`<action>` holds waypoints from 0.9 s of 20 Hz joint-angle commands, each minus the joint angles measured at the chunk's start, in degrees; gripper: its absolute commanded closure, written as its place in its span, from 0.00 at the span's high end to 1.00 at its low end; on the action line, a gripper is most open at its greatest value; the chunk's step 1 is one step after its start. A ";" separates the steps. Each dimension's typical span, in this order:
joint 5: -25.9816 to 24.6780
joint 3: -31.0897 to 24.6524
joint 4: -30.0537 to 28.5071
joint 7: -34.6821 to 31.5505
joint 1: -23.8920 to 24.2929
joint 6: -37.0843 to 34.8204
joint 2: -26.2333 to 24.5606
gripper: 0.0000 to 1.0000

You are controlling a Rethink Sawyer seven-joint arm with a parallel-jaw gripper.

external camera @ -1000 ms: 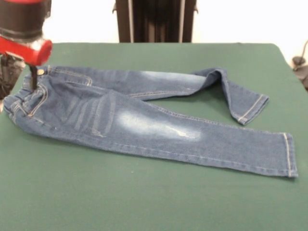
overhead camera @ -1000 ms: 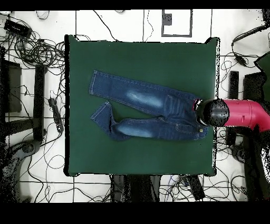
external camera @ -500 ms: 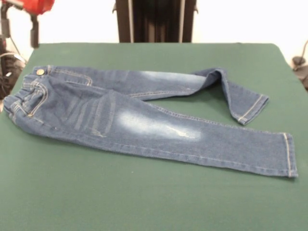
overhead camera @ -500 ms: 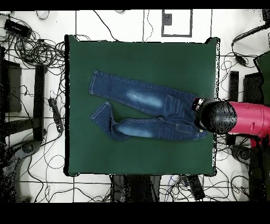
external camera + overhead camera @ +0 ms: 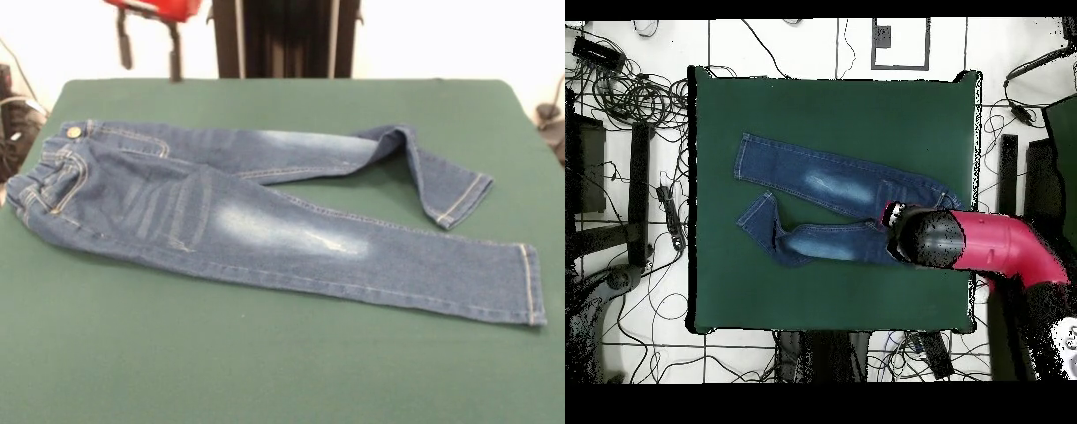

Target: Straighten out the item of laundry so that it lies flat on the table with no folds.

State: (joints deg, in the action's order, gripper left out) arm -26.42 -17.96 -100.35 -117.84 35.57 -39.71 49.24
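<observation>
The blue jeans (image 5: pixel 265 221) lie on the green table (image 5: pixel 265 371), waist and brass button (image 5: pixel 74 132) at the left. The near leg runs straight to the right, to its cuff (image 5: pixel 530 287). The far leg is folded back on itself at the right, its cuff (image 5: pixel 463 199) pointing toward the near side. My gripper (image 5: pixel 149 53) hangs open and empty high above the waist end, clear of the jeans. In the overhead view the red arm's head (image 5: pixel 925 238) hides the waist end of the jeans (image 5: pixel 815 185).
The black pedestal (image 5: pixel 282 35) stands behind the table's far edge. Cables (image 5: pixel 625 100) lie on the floor around the table (image 5: pixel 825 110). Wide green surface shows in front of the jeans.
My gripper has lifted off the waist at the front view's left edge and moved right over the jeans. The jeans have not moved.
</observation>
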 commanded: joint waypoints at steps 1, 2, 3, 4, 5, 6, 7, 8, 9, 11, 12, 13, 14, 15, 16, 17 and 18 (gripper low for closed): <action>7.17 5.88 -13.97 -25.53 -9.85 10.77 -2.72 1.00; 8.57 7.07 -14.34 -27.20 -11.42 12.29 -3.11 1.00; 9.31 8.56 -14.05 -29.19 -13.39 13.37 -3.57 1.00; 10.28 10.12 -13.86 -30.78 -15.30 14.45 -4.01 1.00; 11.14 11.77 -13.15 -32.20 -17.29 15.24 -4.72 1.00; 11.73 13.18 -12.82 -33.08 -19.03 16.44 -5.26 1.00; 12.86 14.14 -12.64 -33.45 -20.48 17.00 -5.63 1.00; 13.65 15.20 -12.33 -34.06 -21.91 17.33 -5.96 1.00; 14.38 16.36 -11.84 -34.84 -23.49 17.33 -6.27 1.00; 15.90 17.73 -11.15 -35.56 -25.63 17.17 -6.78 1.00; 16.05 18.56 -10.58 -35.63 -26.62 17.23 -7.03 1.00; 15.71 19.47 -9.77 -35.39 -27.66 17.15 -7.14 1.00; 15.21 20.26 -9.02 -34.64 -28.28 16.83 -7.00 1.00; 14.33 20.98 -8.20 -33.42 -28.67 16.24 -6.43 1.00; 13.44 21.73 -7.33 -32.16 -28.93 15.11 -5.70 1.00; 12.37 22.40 -6.42 -30.80 -29.09 14.09 -4.90 1.00; 11.60 22.90 -5.86 -29.78 -29.04 13.82 -4.24 1.00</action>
State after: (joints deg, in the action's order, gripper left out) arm -14.72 -0.72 -106.27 -137.82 8.46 -24.72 46.16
